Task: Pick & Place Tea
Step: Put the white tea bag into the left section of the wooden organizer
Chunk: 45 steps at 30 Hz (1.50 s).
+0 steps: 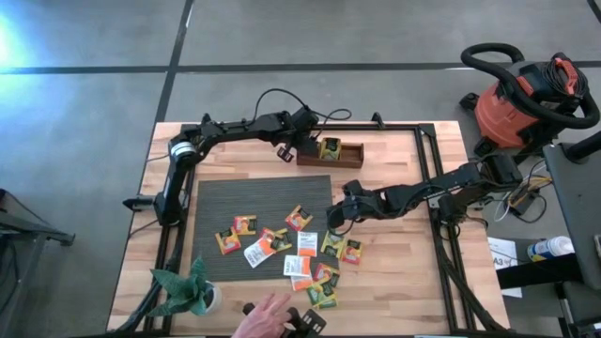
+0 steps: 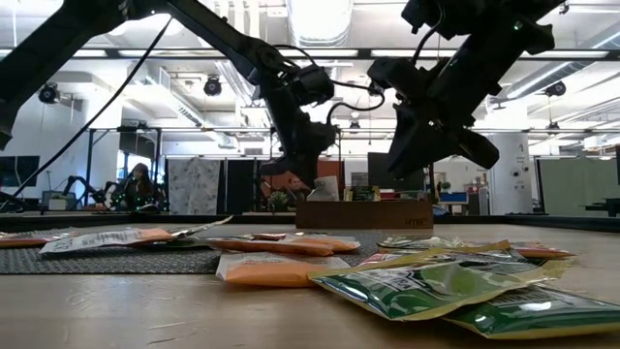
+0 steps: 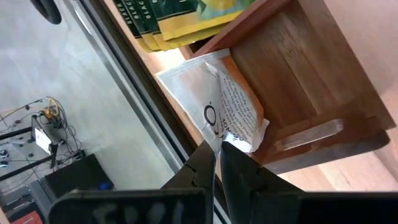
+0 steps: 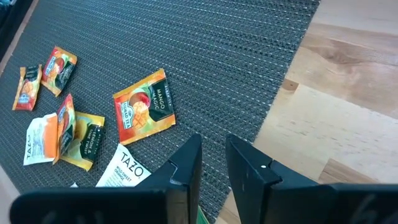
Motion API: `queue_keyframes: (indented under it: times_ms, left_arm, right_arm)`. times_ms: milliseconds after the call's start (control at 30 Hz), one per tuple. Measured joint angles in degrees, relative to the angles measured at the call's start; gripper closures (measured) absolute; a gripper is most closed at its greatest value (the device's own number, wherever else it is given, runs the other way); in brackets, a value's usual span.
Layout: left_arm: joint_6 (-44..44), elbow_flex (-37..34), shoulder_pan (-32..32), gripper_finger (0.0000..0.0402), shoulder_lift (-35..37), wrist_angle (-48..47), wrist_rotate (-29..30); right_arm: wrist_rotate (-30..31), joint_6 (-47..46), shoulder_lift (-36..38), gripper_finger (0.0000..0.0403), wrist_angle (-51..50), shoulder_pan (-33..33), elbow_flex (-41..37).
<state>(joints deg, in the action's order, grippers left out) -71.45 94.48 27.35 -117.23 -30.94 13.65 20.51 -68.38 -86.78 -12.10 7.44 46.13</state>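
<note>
A: Left side first? Potted plant (image 1: 188,289) at the table's near-left corner, a person's hand (image 1: 266,316) at the near edge just right of it.

B: Left gripper (image 1: 302,150) is over the wooden box (image 1: 344,153) at the far edge. Fingers pinched together on a white-and-orange tea packet (image 3: 224,106), small black print on it, hanging over the box's left compartment. Green-yellow packets (image 1: 330,147) already stand in the box.

A: And the loose tea?

B: Small flat squares scattered on the grey mat (image 1: 225,197) and the wood beside it: orange-red, yellow, green, white. A mango one (image 4: 145,106) lies flat on the mat.

A: Right gripper (image 1: 336,218)?

B: Above the mat's right edge, over the scatter. Fingers slightly apart, nothing between them.
</note>
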Motion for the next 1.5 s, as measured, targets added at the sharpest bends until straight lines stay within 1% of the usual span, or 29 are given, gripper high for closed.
queue_keyframes:
  times_ms: [167,367,467,600,767,1033,1167,1300,1400,1500]
  left_arm:
    - [4.1,0.0,0.0,0.0377,0.0,1.9,-0.3]
    - [5.7,0.0,0.0,0.0340,0.0,2.8,-0.5]
    - [6.0,0.0,0.0,0.0330,0.0,1.2,-0.5]
    - [6.3,0.0,0.0,0.0329,0.0,0.8,-0.5]
    - [11.4,0.0,0.1,0.0329,0.0,1.9,-0.6]
    - [14.7,0.0,0.3,0.0329,0.1,2.4,-0.5]
    - [14.8,0.0,0.3,0.0329,0.1,2.2,1.1]
    - [14.4,0.0,0.0,0.0329,0.1,2.8,4.6]
    - [14.8,0.0,0.0,0.0329,0.1,3.2,4.9]
    - [16.9,0.0,0.0,0.0329,0.1,3.0,5.6]
  right_arm:
    - [0.0,-0.2,0.0,0.0330,0.0,0.0,0.0]
    - [0.0,-0.2,0.0,0.0330,0.0,0.0,0.0]
    - [0.0,-0.2,0.0,0.0330,0.0,0.0,0.0]
    - [0.0,-0.2,0.0,0.0330,0.0,0.0,0.0]
    - [0.0,-0.1,0.0,0.0330,0.0,0.0,0.0]
    - [0.0,0.0,0.0,0.0330,0.0,0.0,0.0]
    - [0.0,0.1,0.0,0.0330,0.0,0.0,-0.1]
    - [0.0,0.1,0.0,0.0330,-0.1,0.0,-0.1]
    - [0.0,0.1,0.0,0.0330,-0.1,0.0,-0.1]
    - [0.0,0.1,0.0,0.0330,-0.1,0.0,-0.1]
